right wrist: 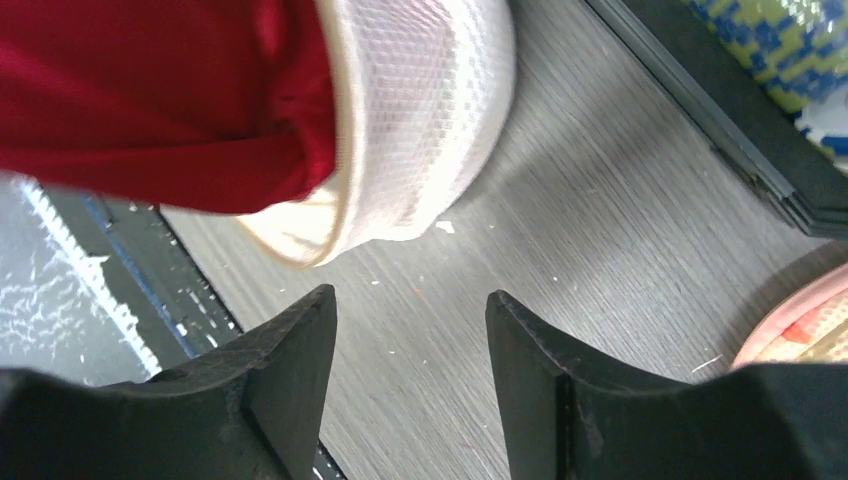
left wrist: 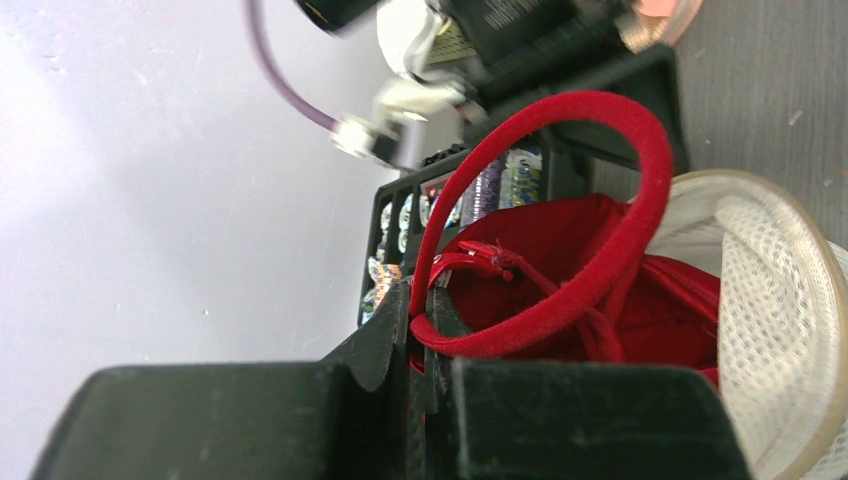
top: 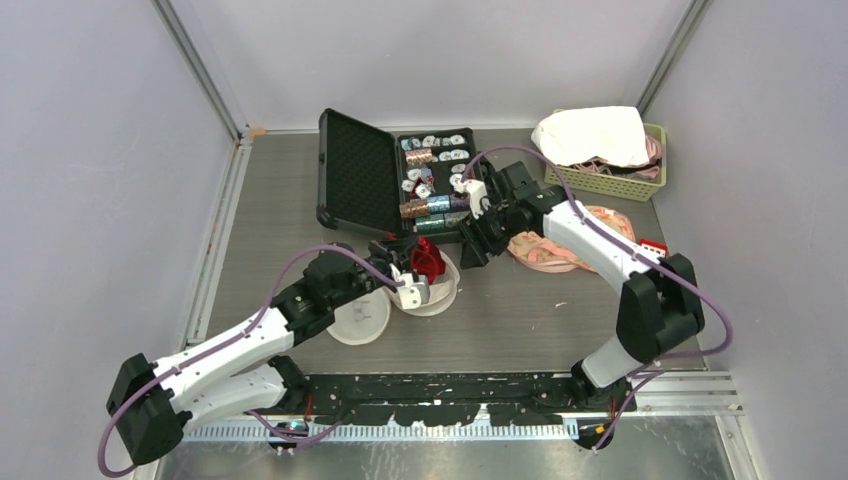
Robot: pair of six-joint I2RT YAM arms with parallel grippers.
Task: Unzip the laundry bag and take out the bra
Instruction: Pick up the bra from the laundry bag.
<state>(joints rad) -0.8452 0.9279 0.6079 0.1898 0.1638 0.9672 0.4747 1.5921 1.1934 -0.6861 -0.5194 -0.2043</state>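
At the left, the left gripper [left wrist: 421, 318] is clenched on a red strap of the bra [left wrist: 560, 245], pinched tight between the jaws. The bra sits near the middle of the table [right wrist: 560, 200], rising out of the white mesh bag [top: 440, 296]. The bag lies open in two round halves, side by side. Most of the red cloth looks lifted above the rim, though its lower part rests inside the right half. Further right, the right gripper [right wrist: 410, 305] hangs just beside the bag, fingers spread, nothing between them.

The bag looks already unzipped, so the step in hand seems to be the removal. The next move likely calls for the left gripper to let go of the strap while the right one closes. The right gripper could perhaps hold the bag down so it does not come along.

The zip itself cannot be made out. The rim hides how much of the bra is inside the bag. Behind the bag stands an open black case [top: 355, 175]; its contents look like rolls of poker chips and loose chips. At the far right, a green basket [top: 640, 185] holds white cloth that covers whatever lies beneath.
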